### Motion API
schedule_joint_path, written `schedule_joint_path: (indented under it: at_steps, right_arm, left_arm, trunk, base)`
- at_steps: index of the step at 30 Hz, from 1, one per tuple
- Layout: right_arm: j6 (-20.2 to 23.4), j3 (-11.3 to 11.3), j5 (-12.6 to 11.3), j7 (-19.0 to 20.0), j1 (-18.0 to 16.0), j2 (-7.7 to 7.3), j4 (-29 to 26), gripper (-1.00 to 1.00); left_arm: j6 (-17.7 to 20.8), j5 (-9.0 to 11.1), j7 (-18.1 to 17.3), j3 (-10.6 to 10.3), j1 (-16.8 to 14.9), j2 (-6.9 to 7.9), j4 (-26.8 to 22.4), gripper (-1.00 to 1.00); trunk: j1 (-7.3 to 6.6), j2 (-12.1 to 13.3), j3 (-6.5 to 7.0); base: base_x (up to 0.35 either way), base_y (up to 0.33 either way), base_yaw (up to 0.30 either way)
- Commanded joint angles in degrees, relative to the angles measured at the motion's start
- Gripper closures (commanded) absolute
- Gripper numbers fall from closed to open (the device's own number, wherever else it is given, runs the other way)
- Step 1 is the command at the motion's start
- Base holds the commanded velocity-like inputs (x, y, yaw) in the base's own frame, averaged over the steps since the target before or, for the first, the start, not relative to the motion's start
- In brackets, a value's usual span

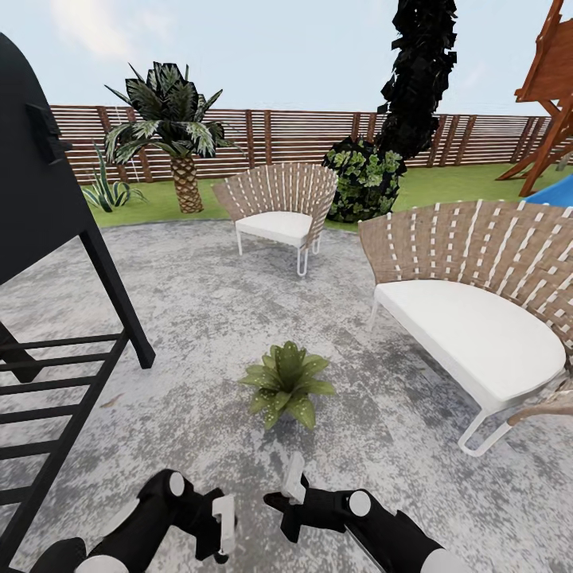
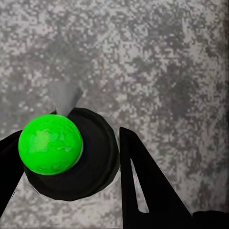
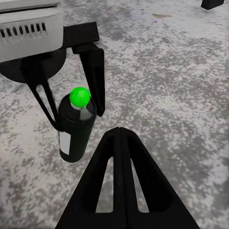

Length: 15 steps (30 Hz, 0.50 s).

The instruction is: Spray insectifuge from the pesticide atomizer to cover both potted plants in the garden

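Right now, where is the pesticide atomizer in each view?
Head view: cannot make it out; likely under the left claw.
Left wrist view: pesticide atomizer seen top-down between the claw's fingers.
Right wrist view: upright in the left claw.
Shared landmark: mottled grey patio.

A potted plant [image 1: 287, 384] sits on the patio [image 1: 207, 310], just ahead of the two grippers. The left gripper [image 1: 225, 525] is near, left of the right gripper [image 1: 295, 480]. The spray bottle [image 3: 75, 126] stands between the left gripper's fingers [image 3: 95, 76]. A grill stand [image 1: 56, 334] is left; a sofa [image 1: 477, 318] right. A chair [image 1: 278, 211], a palm [image 1: 171, 127] and a fence [image 1: 302, 135] lie far behind.
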Motion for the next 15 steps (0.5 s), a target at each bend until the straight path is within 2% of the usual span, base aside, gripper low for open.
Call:
schedule_joint_path:
  at_steps: [1,6,15]
  right_arm:
    - [-0.24,0.12,-0.10,0.05,-0.06,-0.01,0.06,1.00]
    - [-0.24,0.12,-0.10,0.05,-0.06,-0.01,0.06,1.00]
    - [-0.24,0.12,-0.17,0.05,-0.06,-0.01,-0.12,1.00]
  left_arm:
    - [-0.16,-0.22,-1.45,0.07,-0.04,0.08,-0.45,1.00]
    - [-0.19,0.10,-6.61,0.39,-0.30,0.07,-3.31,1.00]
    - [-0.46,2.50,-7.07,0.41,-0.33,-0.62,-3.48,1.00]
  trunk:
    - [-0.01,-0.02,-0.05]
    - [-0.01,-0.02,-0.05]
    - [-0.01,-0.02,-0.05]
  base:
    - [0.000,0.000,0.000]
    - [0.000,0.000,0.000]
    - [0.000,0.000,0.000]
